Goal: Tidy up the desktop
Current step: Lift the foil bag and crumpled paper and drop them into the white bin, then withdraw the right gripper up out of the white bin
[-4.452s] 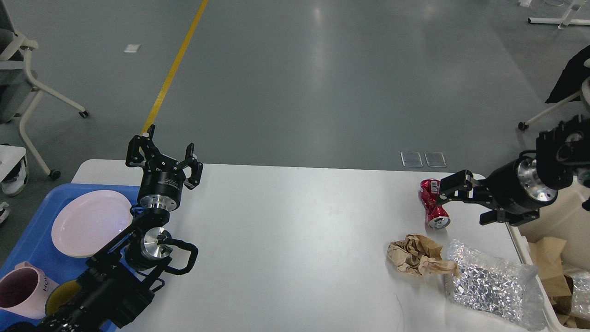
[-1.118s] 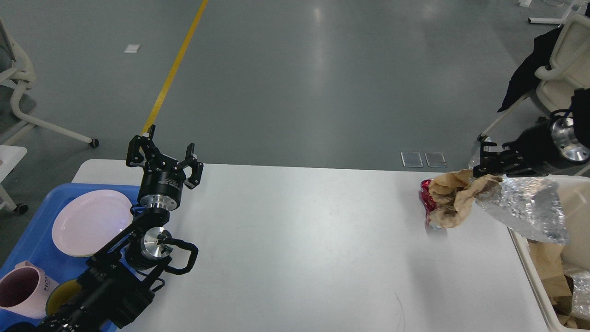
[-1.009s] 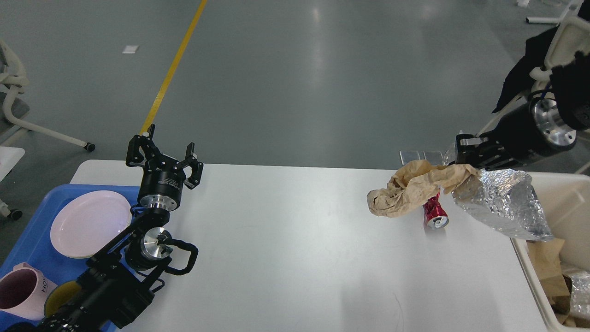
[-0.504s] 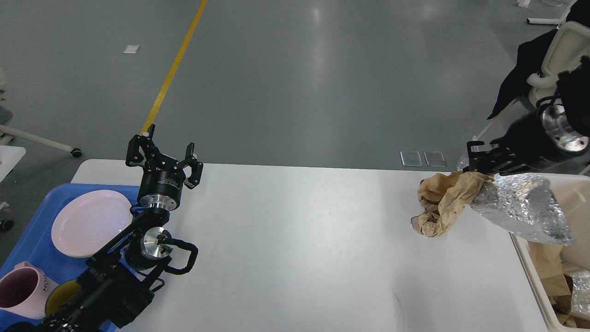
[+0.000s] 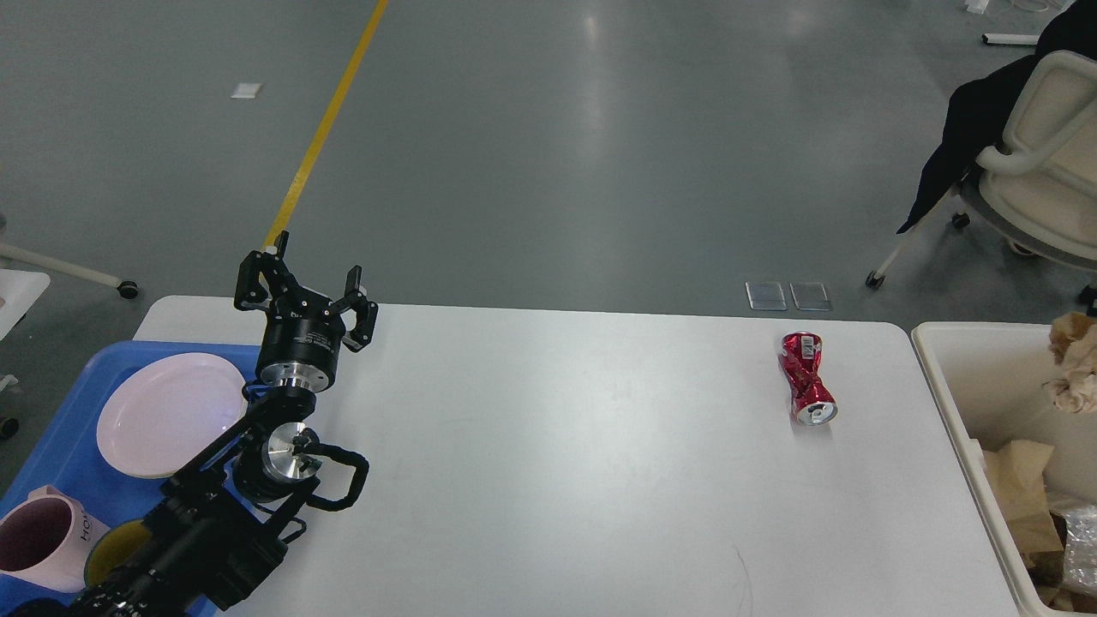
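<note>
The white desktop [image 5: 548,446] fills the lower middle of the head view. A crushed red can [image 5: 806,390] lies on it near the far right corner. My left gripper [image 5: 306,287] is held up over the desktop's far left corner, open, with nothing between its fingers. My right gripper is out of view. A lump of crumpled brown paper [image 5: 1074,361] shows at the right edge, over the cream bin [image 5: 943,377].
A blue tray [image 5: 60,463] at the left holds a pink plate [image 5: 167,414], a pink mug [image 5: 38,542] and a yellow-lined cup [image 5: 116,550]. The cream bin holds brown paper and silvery wrap. An office chair [image 5: 1028,171] stands beyond the bin.
My right arm carried the brown paper and silvery wrap off the desktop to the right and left the view; the paper now shows over the bin. The can lies uncovered. My left arm has stayed still.
</note>
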